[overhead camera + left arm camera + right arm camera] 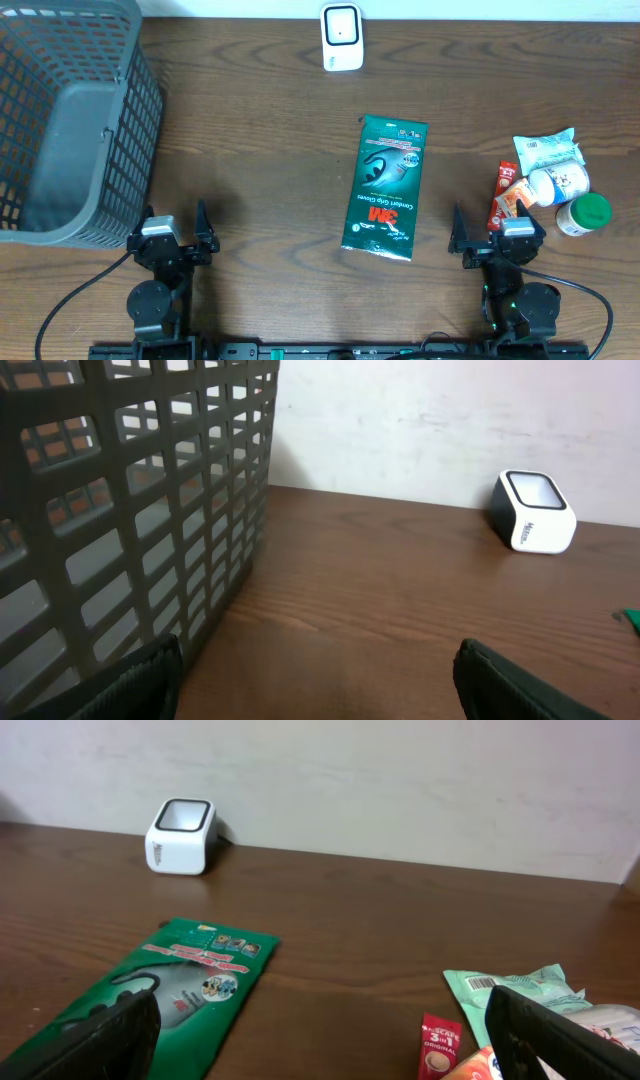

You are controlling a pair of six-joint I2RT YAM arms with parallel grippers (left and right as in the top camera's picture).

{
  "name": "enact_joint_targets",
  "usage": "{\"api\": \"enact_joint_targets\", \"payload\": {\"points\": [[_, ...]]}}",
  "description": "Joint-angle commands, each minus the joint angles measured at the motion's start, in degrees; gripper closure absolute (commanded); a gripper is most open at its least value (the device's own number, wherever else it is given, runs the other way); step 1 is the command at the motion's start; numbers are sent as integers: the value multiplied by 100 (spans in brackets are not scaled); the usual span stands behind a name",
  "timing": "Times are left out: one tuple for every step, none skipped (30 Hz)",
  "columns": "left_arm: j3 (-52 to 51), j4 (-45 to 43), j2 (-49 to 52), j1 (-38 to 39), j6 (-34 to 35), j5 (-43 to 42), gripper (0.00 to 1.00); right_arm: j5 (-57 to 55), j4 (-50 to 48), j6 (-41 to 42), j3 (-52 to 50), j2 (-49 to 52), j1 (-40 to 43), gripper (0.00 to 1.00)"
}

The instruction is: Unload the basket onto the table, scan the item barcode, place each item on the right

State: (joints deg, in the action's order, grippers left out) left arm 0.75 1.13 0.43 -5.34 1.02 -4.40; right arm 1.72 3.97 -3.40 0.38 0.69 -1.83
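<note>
Glove pack [385, 187] lies flat fwd-left of right claw [497, 232], far from left claw [175, 228]; both claws spread.

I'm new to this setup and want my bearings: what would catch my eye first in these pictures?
The green 3M glove packet lies flat in the middle of the dark wooden table, and it stands out most. A big grey basket fills the far left corner. A small white scanner stands at the far edge, and a cluster of small packets and bottles sits on the right.
</note>
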Motion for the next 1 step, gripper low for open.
{"api": "enact_joint_targets", "payload": {"points": [[-52,243,-20,28,-101,-245,16,-13,20,-50,-7,-31,76,1]]}}
